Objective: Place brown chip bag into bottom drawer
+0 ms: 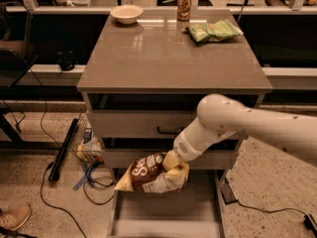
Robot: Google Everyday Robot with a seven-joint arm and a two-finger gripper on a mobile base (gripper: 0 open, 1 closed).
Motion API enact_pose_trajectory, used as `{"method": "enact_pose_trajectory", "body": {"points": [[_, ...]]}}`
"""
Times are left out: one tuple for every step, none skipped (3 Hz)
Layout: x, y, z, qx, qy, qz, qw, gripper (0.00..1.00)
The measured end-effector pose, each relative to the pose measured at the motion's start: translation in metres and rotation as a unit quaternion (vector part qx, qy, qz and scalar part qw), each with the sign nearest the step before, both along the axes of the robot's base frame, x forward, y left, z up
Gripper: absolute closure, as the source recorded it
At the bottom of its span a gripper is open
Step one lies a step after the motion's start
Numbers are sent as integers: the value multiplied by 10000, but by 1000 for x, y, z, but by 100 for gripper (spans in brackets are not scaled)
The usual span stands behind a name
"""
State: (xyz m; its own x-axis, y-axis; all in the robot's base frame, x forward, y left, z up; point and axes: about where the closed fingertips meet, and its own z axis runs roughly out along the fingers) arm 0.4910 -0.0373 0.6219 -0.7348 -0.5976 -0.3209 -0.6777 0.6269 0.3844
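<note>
cabinet (168, 58): grey-brown all over, shiny top, dark handle on its front
brown chip bag (148, 175): dark brown middle, white script, pale yellow ends
gripper (173, 161): cream-ish, pinching the bag's right end, low in front of the cabinet
arm (237, 123): plain off-white
bottom drawer (163, 209): flat grey, sticking out at the cabinet's foot
green bag (213, 31): light green, cabinet top back right
can (184, 4): orangey-gold, back edge
bowl (127, 13): pale cream, back left

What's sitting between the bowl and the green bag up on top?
A can, seen in the camera view. The gripper is down low, holding the chip bag over the bottom drawer.
</note>
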Motion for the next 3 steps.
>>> {"method": "enact_pose_trajectory", "body": {"points": [[15,22,-98,337,392,-640,9966,100],[15,21,-101,331,404,-681,9963,100],[14,13,-115,299,465,-890,9945,100]]}}
